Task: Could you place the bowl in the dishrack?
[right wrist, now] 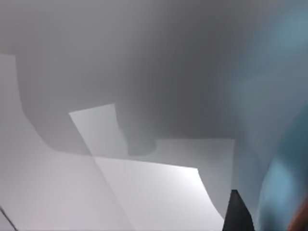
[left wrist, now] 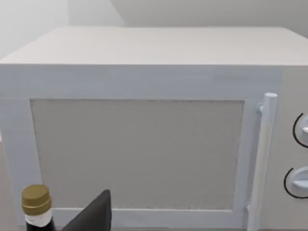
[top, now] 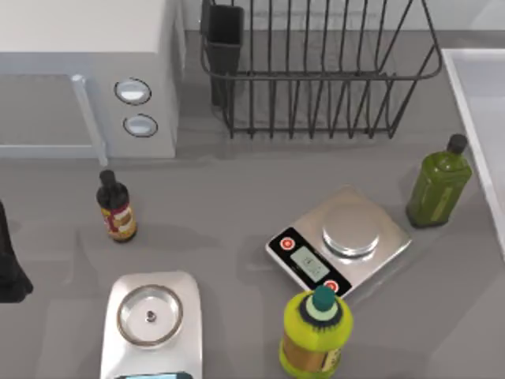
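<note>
The dishrack (top: 316, 71) stood at the table's 12 to 1 o'clock, its utensil cup (top: 225, 47) at the corner nearest the microwave (top: 87, 47), its open top likely leaving a free drop from above. Where the bowl lay could not be told. The left arm (top: 9, 268) waited at 9 o'clock, its left gripper (left wrist: 94, 216) facing the microwave door beside a dark sauce bottle (top: 116, 209). How wide either claw was set, I cannot tell, the right gripper (right wrist: 238, 214) included.

Even, soft light, faint shadows
The black wire dishrack (top: 316, 71) and the dark glass sauce bottle (top: 116, 207) cast faint shadows; right wrist view blurred
</note>
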